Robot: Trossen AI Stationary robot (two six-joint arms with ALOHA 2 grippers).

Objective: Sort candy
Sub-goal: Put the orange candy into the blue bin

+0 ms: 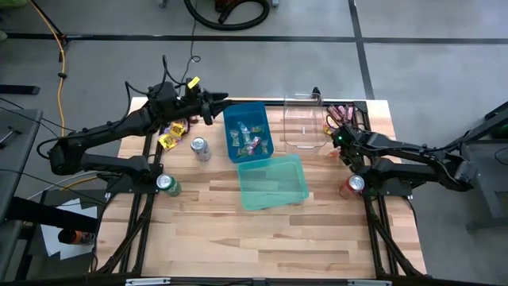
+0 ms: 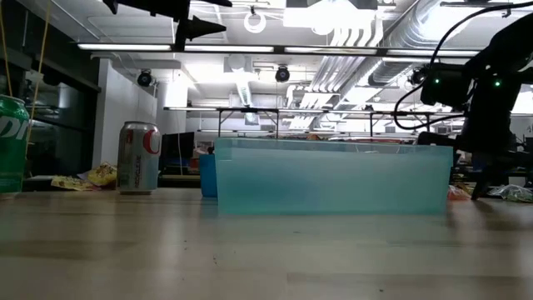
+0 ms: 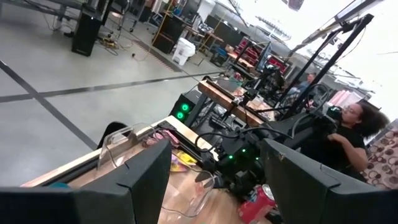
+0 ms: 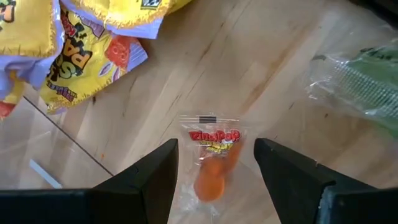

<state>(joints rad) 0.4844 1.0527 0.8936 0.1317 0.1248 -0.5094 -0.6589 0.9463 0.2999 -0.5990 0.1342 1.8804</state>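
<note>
Beside the clear bin point(image 1: 302, 123), the right gripper point(image 4: 216, 163) hung open over 1 orange sweet point(image 4: 212, 163) (not yet gripped). Some candy point(image 1: 246, 140) already lay in the blue bin point(image 1: 264, 119); yellow packets point(image 1: 171, 136) remained. Left gripper point(image 1: 217, 102) waited open above.

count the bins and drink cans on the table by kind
Blue bin with candy inside: 1
Clear bin: 1
Teal bin: 1
Silver can: 1
Green can: 1
Red can: 1
Total: 6
</note>
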